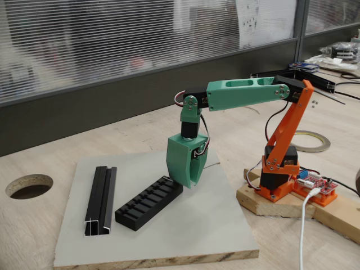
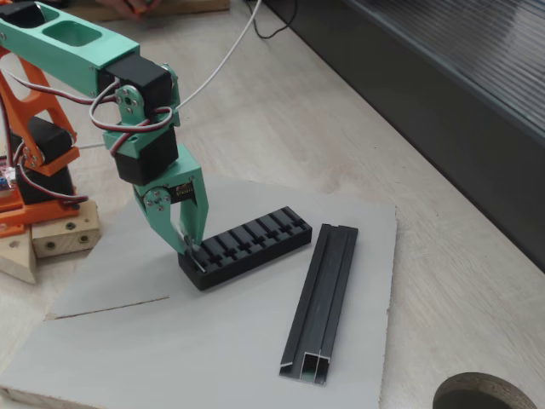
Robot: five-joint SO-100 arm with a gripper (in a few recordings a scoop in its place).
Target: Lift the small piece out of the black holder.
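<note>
Fixed views: channel rail (image 1: pixel 101 199) lies at the left on the grey board (image 1: pixel 185 236). Just right of it, black holder (image 1: pixel 149 202). Gripper (image 2: pixel 187 244) tips at holder's end slot (image 2: pixel 197 256), clamped on small piece (image 2: pixel 189 248). Arm base (image 1: pixel 281 177) far right.

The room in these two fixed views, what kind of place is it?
Probably an office turned workshop or lab bench. A ribbed see-through partition runs behind a pale wooden table with a round cable hole, and electronics and cables lie on the far desk.
</note>
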